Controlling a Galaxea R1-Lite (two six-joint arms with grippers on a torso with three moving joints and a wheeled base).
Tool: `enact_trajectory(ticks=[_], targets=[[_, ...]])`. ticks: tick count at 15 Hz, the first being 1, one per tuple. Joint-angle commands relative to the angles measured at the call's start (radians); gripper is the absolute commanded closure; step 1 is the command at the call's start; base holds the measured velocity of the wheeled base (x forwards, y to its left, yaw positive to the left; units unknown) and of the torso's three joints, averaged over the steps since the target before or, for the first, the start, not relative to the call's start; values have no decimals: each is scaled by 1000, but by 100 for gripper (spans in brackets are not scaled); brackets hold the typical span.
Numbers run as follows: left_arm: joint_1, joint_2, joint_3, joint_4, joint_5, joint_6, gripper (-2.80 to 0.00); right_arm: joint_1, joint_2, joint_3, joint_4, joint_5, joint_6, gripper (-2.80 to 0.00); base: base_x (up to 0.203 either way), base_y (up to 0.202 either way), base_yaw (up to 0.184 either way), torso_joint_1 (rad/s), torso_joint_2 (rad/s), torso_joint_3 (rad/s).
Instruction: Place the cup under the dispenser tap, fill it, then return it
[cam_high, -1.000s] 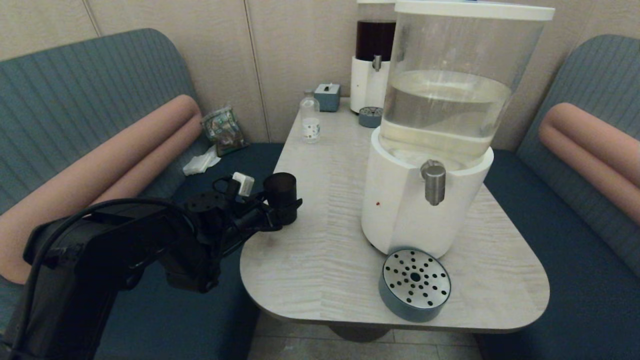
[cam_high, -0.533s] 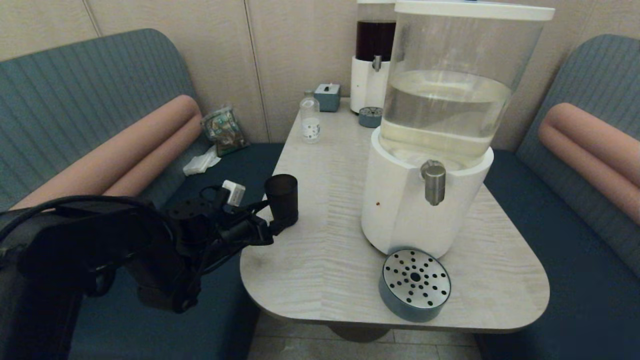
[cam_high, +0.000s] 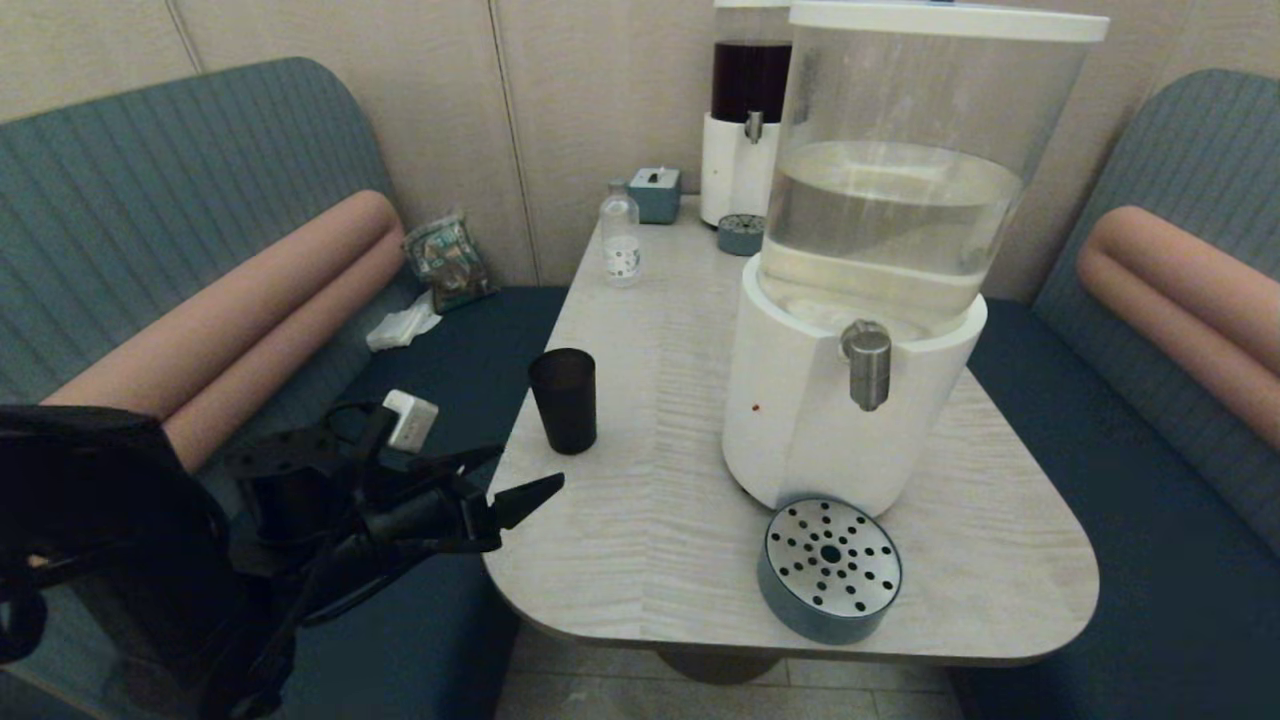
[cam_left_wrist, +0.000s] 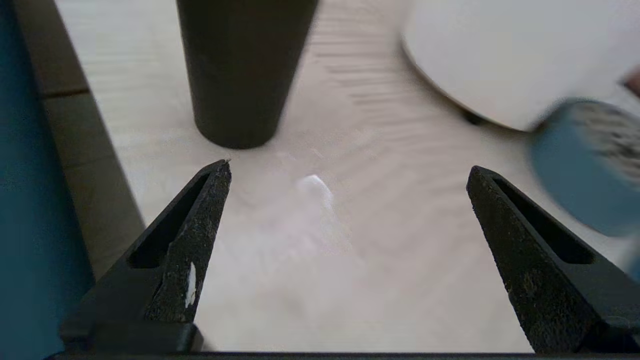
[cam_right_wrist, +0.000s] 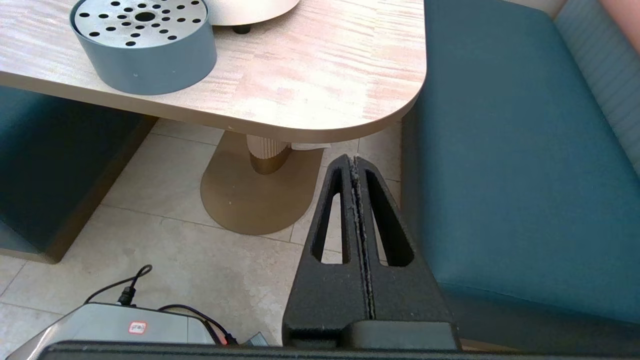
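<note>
Head view: the cup (cam_high: 562, 400) stands upright on the table (cam_high: 640, 540), apart from the left gripper (cam_high: 515, 480), whose fingers are spread. The dispenser tap (cam_high: 867, 365) sits below a tank of pale liquid. Left wrist view: the cup (cam_left_wrist: 245, 70) stands beyond the fingertips. Right wrist view: the right gripper (cam_right_wrist: 354, 160), pressed together, hangs below the table.

The cup (cam_high: 562, 400) is a plain matte black tumbler with no handle, tapering toward its base. It stands upright on the table (cam_high: 640, 520) near the left edge, free of any grip; whether it holds liquid cannot be told. The tap (cam_high: 867, 365) is a short brushed-steel cylinder pointing down from the front of the white base, well to the right of the cup and nearer.
</note>
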Motion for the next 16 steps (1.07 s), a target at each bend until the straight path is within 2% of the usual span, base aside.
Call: enact_trajectory(ticks=[1, 5, 10, 11, 12, 14, 16], targets=[[0, -175, 99, -9, 11, -2, -280, 0, 0, 0, 1, 0, -2, 0, 0, 0, 0, 0, 0, 0], [0, -476, 252, -9, 75, -29, -280, -1, 1, 0, 1, 0, -2, 0, 0, 0, 0, 0, 0, 0], [0, -797, 370, -9, 238, -90, -280, 0, 1, 0, 1, 0, -2, 0, 0, 0, 0, 0, 0, 0], [2, -833, 381, -9, 266, -104, -120, -1, 0, 0, 1, 0, -2, 0, 0, 0, 0, 0, 0, 0], [3, -849, 388, -9, 288, -116, 0, -1, 0, 0, 1, 0, -2, 0, 0, 0, 0, 0, 0, 0], [26, -920, 388, -9, 317, -136, 0, 1, 0, 0, 1, 0, -2, 0, 0, 0, 0, 0, 0, 0], [97, -975, 391, -9, 318, -147, 0, 1, 0, 0, 1, 0, -2, 0, 0, 0, 0, 0, 0, 0]])
